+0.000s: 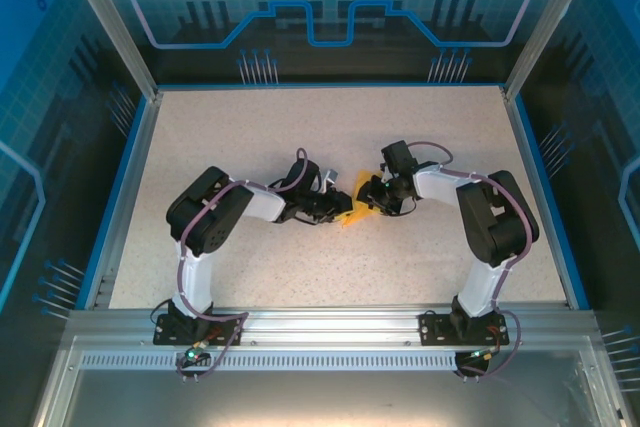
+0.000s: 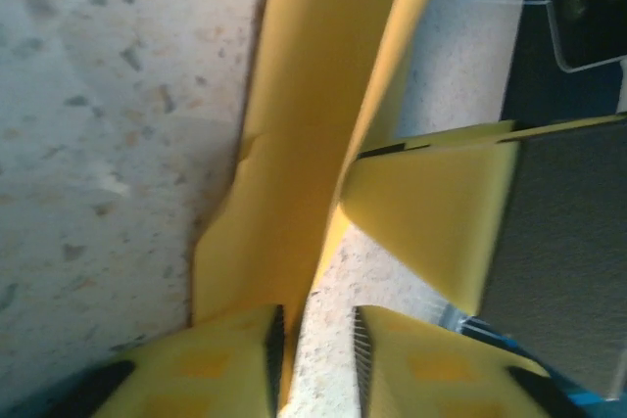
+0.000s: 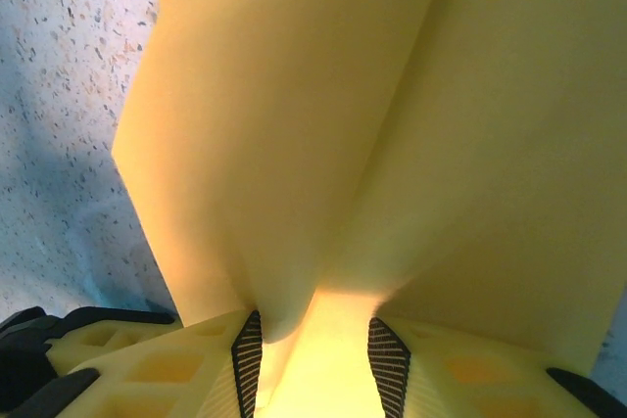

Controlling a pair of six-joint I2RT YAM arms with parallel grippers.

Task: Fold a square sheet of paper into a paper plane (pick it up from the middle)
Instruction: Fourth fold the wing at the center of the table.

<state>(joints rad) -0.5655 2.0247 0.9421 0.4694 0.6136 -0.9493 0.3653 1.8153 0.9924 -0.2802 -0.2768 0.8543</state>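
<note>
Square sheet of paper [image 1: 351, 210], folded, runs near-to-far.

Speckled beige table [image 1: 300, 137], w/ blue rim

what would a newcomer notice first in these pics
The bright orange-yellow paper at the middle of the speckled table, where the two black arms meet. Close up, the right end effector is open over a fold of it, and the left end effector, fingers apart, has a folded strip between them.
</note>
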